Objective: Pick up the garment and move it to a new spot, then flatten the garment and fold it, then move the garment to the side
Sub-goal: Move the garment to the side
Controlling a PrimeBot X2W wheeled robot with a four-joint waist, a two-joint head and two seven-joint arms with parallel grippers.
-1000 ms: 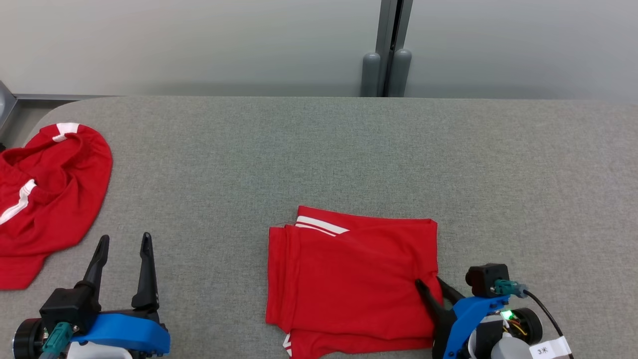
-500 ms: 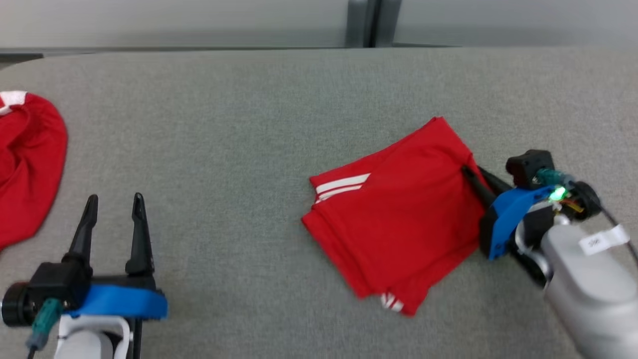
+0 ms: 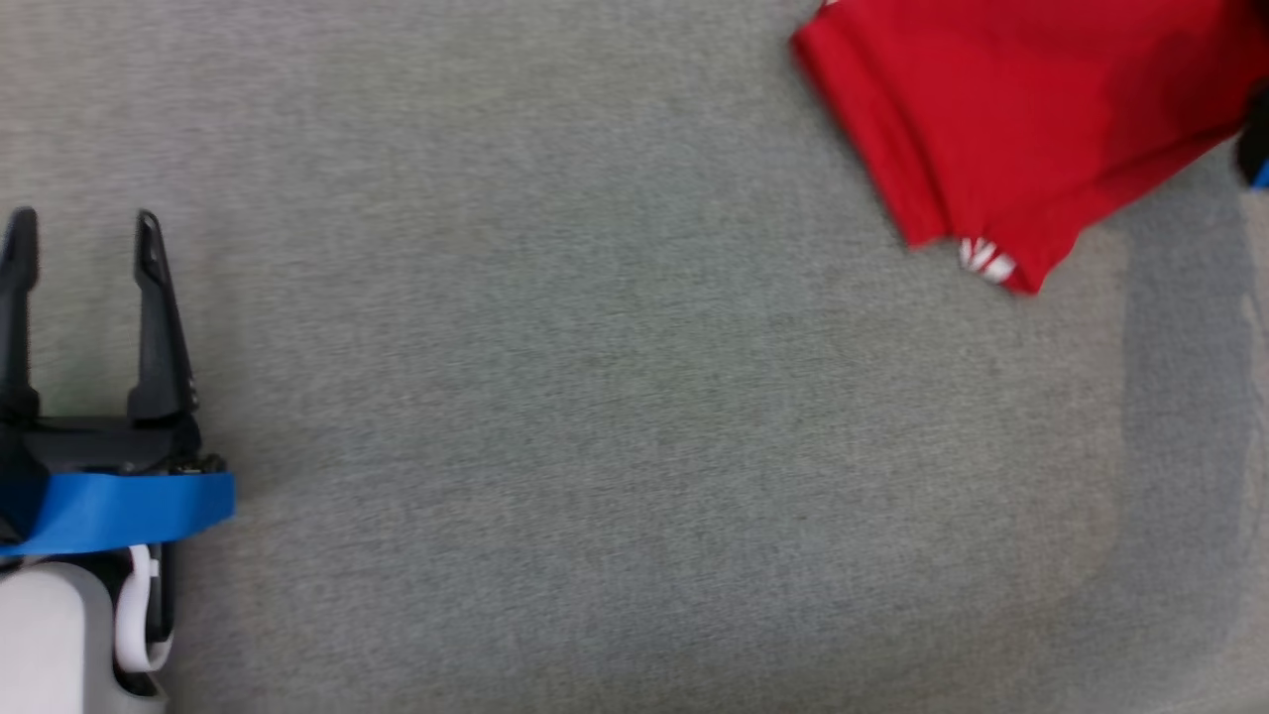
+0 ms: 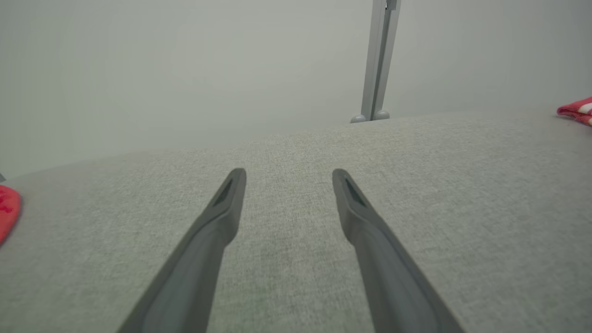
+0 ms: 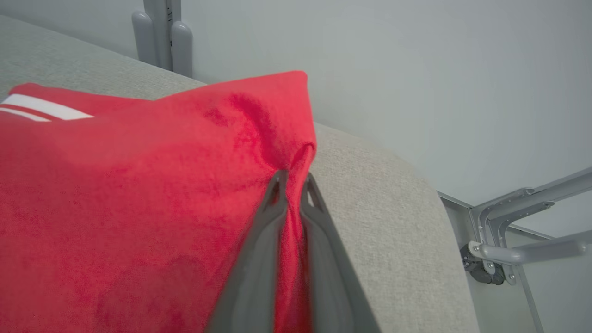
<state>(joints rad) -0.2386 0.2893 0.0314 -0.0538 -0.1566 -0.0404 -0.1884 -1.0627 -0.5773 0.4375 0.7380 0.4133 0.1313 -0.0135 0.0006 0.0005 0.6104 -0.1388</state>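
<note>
Near a rounded corner of the grey fabric-covered tabletop [image 5: 393, 231], the right gripper [image 5: 293, 178] is pinching the folded red cloth garment with white stripes [image 5: 138, 194]. Its 2 long dark fingers are pressed together on a bunched ridge of fabric at the garment's edge, with red cloth showing between them. The fabric rises into a crease at the pinch. The rest of the garment spreads away from the fingers toward the tabletop's far edge, with 2 white stripes at that end. Can't tell if it's lifted clear of the tabletop or lying on it. Behind the far edge are a pale wall [image 5: 416, 69] and a grey vertical post [image 5: 162, 32]. Grey metal frame tubing [image 5: 522, 231] sits beyond the corner.

Head view is blurred. The garment [image 3: 1001, 109] is at upper right, cut off by the top and right of the frame. Its layered folded edges face lower left, with a small white stripe patch at the lowest corner.

The left gripper [image 3: 84, 223] is at lower left, well apart from the garment. Its 2 fingers are spread with only tabletop between them, and a blue collar [image 3: 119, 506] sits behind them. In the left wrist view the same gripper [image 4: 288, 173] is spread wide, low over the tabletop; contact can't be judged. The garment's edge [image 4: 576, 110] shows far right and a red cloth lump [image 4: 7, 212] far left, both well apart from the fingers.
</note>
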